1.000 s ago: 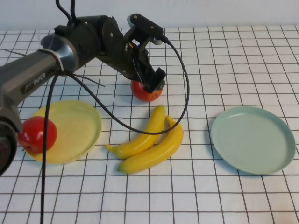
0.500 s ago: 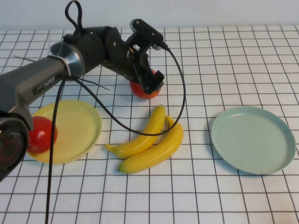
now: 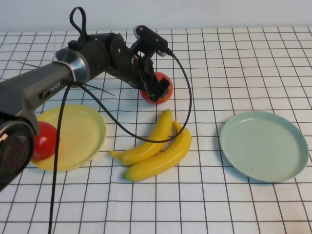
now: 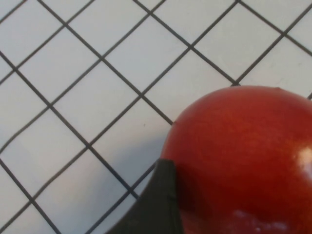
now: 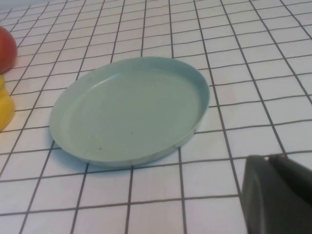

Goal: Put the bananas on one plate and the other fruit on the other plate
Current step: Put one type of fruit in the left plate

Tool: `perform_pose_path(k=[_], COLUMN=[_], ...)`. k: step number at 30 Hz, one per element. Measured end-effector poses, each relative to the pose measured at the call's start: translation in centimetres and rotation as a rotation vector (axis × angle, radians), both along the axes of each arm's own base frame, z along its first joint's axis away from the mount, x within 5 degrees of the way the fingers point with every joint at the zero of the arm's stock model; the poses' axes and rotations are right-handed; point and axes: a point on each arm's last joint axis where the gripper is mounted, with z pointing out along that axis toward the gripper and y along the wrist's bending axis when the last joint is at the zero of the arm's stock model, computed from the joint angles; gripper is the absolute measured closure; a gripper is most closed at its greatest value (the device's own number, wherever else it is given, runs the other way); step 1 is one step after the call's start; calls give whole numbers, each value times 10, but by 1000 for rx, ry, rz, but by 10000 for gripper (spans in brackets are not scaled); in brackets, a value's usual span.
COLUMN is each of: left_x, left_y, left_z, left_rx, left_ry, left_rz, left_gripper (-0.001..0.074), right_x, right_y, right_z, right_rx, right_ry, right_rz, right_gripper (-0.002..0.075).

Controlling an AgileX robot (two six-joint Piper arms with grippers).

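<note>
High view shows you a red apple (image 3: pixel 158 89) on the bench (image 3: pixel 234 73), with your left gripper (image 3: pixel 155 87) stretched far out, fingers wide around it. Two bananas (image 3: pixel 156 146) lie between the yellow plate (image 3: pixel 78 134), holding another apple (image 3: pixel 43 141), and the blue-green plate (image 3: pixel 264 145). Your right gripper (image 5: pixel 280 195) is shut near that one.

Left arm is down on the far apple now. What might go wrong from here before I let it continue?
1. The left gripper is open around the far apple; round and glossy, it may roll or squirt out on closing.
2. The other apple sits at the yellow plate's edge, so a drop-off could knock it off.
3. The dangling cable hangs by the bananas and might drag them.

The right gripper, shut, is parked beside the blue-green plate.
</note>
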Motion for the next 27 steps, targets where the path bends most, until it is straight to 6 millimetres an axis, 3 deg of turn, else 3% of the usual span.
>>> perform_pose_path(k=[8,12,21,27], left_x=[2,2,-3,-18], left_y=[-2,-2,-1,21], left_z=[5,11,16,62], left_rx=[6,11,21,90], left_ry=[15,45,106,90], left_rz=[-12,-18,-17,46], left_gripper=[79,197,195,196], right_x=[0,0,0,0], right_y=[0,0,0,0], right_z=[0,0,0,0], right_rx=[0,0,0,0], right_ry=[0,0,0,0], right_rz=[0,0,0,0], right_gripper=[743,743,743,743])
